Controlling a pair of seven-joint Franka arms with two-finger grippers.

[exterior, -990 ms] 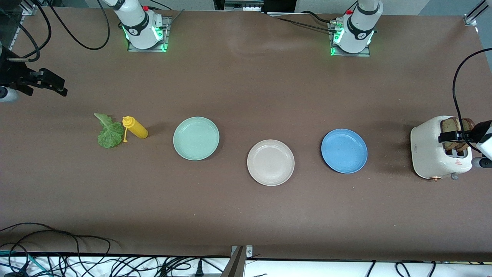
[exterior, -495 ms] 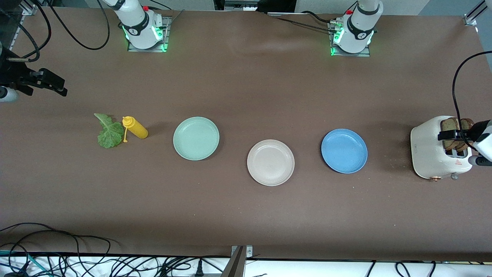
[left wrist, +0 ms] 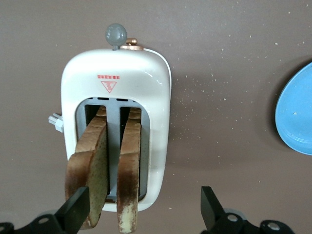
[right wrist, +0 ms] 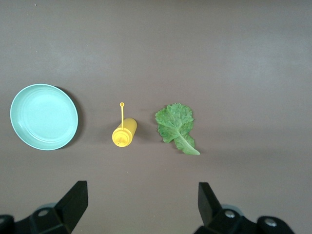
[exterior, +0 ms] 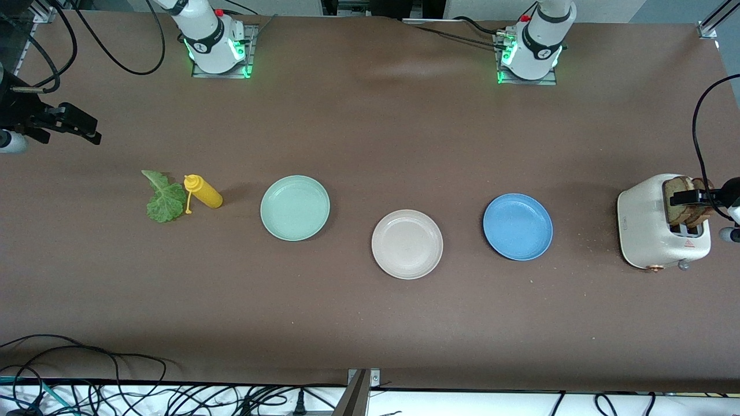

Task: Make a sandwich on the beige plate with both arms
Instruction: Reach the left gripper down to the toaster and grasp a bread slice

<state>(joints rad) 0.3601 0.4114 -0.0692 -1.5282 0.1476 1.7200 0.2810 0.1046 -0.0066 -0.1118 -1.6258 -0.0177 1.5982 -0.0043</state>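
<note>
The beige plate [exterior: 407, 244] lies bare mid-table. Two toasted bread slices [exterior: 676, 188] stand in the slots of a white toaster [exterior: 650, 225] at the left arm's end of the table; the left wrist view shows them [left wrist: 129, 165] upright. My left gripper [exterior: 685, 200] hovers over the toaster, open and empty [left wrist: 144, 214], one finger [left wrist: 78, 209] beside the outer slice. The green lettuce leaf [exterior: 163, 196] lies at the right arm's end and shows in the right wrist view [right wrist: 176, 126]. My right gripper [exterior: 87, 128] waits open [right wrist: 141, 204], high above that end of the table.
A yellow squeeze bottle [exterior: 203, 192] lies beside the lettuce. A mint-green plate [exterior: 295, 207] sits between the bottle and the beige plate. A blue plate [exterior: 517, 226] sits between the beige plate and the toaster. Cables hang along the table's near edge.
My left gripper has drifted over the toaster toward the left arm's end of the table, now closer to the bread tops. The right arm has not moved.
</note>
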